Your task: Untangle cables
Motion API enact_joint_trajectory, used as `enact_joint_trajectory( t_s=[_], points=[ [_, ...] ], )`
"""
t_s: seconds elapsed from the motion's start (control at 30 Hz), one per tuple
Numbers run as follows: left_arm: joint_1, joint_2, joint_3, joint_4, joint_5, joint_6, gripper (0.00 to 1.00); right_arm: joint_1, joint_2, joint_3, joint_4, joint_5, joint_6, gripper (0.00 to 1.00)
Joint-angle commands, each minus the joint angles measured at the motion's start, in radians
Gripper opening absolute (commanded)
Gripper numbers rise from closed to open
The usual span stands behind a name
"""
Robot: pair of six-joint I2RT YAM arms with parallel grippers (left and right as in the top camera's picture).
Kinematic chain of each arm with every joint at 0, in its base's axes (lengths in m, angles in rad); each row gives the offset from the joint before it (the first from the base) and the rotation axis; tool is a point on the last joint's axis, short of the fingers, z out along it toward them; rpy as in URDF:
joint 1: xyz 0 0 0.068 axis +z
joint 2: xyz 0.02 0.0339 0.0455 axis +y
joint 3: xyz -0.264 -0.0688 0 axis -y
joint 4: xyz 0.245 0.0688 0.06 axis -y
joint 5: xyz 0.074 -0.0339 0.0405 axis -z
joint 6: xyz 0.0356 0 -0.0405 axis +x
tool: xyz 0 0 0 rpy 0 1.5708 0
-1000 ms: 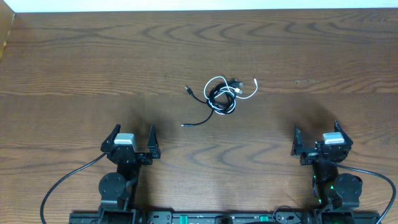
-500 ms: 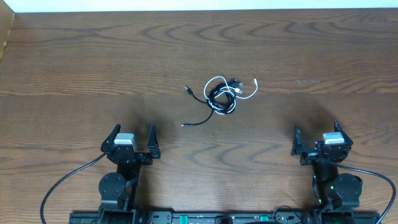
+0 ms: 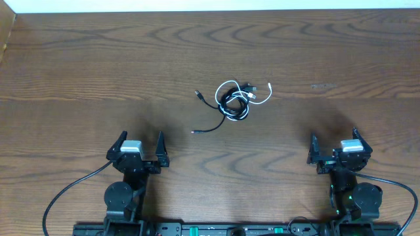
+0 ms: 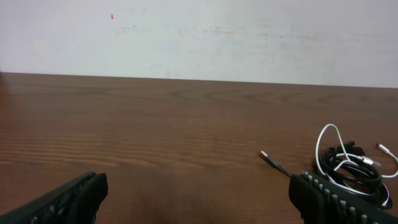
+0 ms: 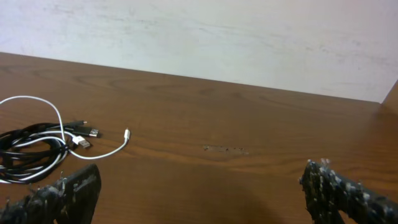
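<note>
Brown wooden table [image 3: 79, 72], white and black cables [image 3: 233, 101] coiled together

Dark brown wooden table [image 3: 79, 78], grain running side to side. Lying flat near its middle: thin white cable [image 3: 226, 83] and thin black cable [image 3: 211, 127], coiled together in one tangle. Black tail trailing toward the near left, tipped with a small plug.

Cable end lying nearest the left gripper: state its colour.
Black: it belongs to the black cable, clearest in the overhead view.
</note>
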Motion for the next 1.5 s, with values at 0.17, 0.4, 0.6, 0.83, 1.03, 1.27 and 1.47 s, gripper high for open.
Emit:
enact_joint_trajectory(
  t_s=[0.17, 0.4, 0.6, 0.83, 1.03, 1.27, 1.47],
  points=[
    [-0.005, 0.019, -0.008, -0.047, -0.015, -0.005, 0.98, 0.009, -0.001, -0.002, -0.003, -0.002, -0.010, 0.99],
    [-0.005, 0.117, 0.052, -0.054, 0.076, -0.006, 0.98, 0.009, -0.001, -0.001, -0.002, -0.017, -0.010, 0.99],
    [-0.005, 0.296, 0.173, -0.054, 0.182, -0.006, 0.98, 0.009, -0.001, -0.001, 0.003, -0.018, -0.010, 0.99],
    [-0.005, 0.502, 0.333, -0.089, 0.228, -0.005, 0.98, 0.009, -0.001, -0.001, 0.000, -0.018, -0.010, 0.99],
    [-0.005, 0.677, 0.580, -0.324, 0.315, -0.006, 0.98, 0.009, 0.000, -0.001, 0.000, -0.040, -0.005, 0.99],
    [-0.005, 0.745, 0.644, -0.331, 0.363, -0.037, 0.98, 0.009, -0.001, -0.001, 0.000, -0.041, 0.017, 0.99],
    [-0.005, 0.757, 0.644, -0.290, 0.367, -0.085, 0.98, 0.009, -0.001, 0.001, 0.009, -0.073, 0.024, 0.99]
  ],
)
